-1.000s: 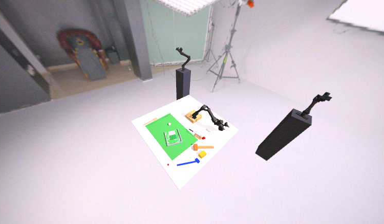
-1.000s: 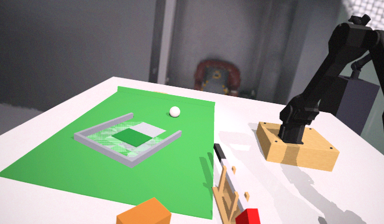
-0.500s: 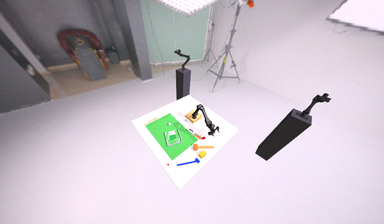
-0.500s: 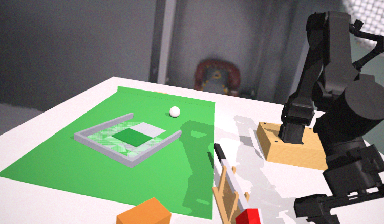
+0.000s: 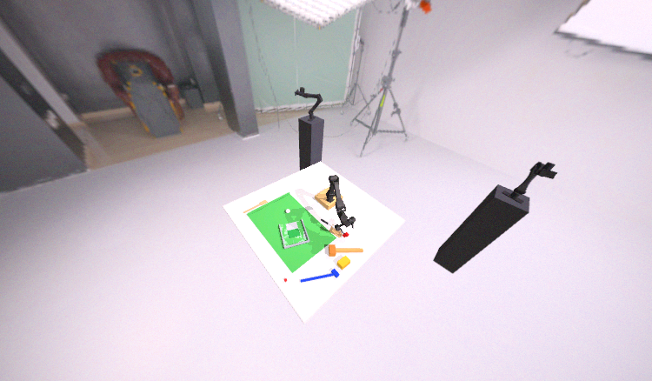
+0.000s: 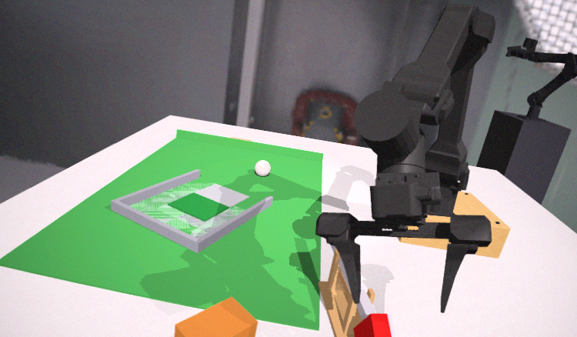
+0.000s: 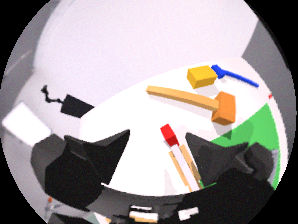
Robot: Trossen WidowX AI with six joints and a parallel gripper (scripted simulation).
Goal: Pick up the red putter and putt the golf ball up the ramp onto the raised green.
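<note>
On the table (image 5: 309, 297) (image 6: 411, 288) (image 7: 145, 115), from above: mat, arm, ramp, putter, ball
Mat (image 5: 267, 227) (image 6: 94, 251) (image 7: 260, 125): green, toward nine o'clock
Arm (image 5: 338, 196) (image 6: 428, 79): base at twelve o'clock
Pincer (image 5: 345, 227) (image 6: 400, 306) (image 7: 158, 133): released, nothing grasped, near the putter
Ramp (image 5: 295, 244) (image 6: 155, 224): on the mat, grey-walled
Putter (image 5: 345, 234) (image 6: 372, 325) (image 7: 170, 135): red-headed, on its wooden stand (image 5: 336, 231) (image 6: 326, 288) (image 7: 176, 167), three o'clock from the ramp
Ball (image 5: 288, 210) (image 6: 262, 168): white, on the mat, twelve o'clock from the ramp

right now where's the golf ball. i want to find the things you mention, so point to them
In the exterior view the golf ball (image 5: 288, 210) (image 6: 262, 168) sits on the green mat (image 5: 267, 227) (image 6: 94, 247), just beyond the grey-railed frame's open side.
</note>
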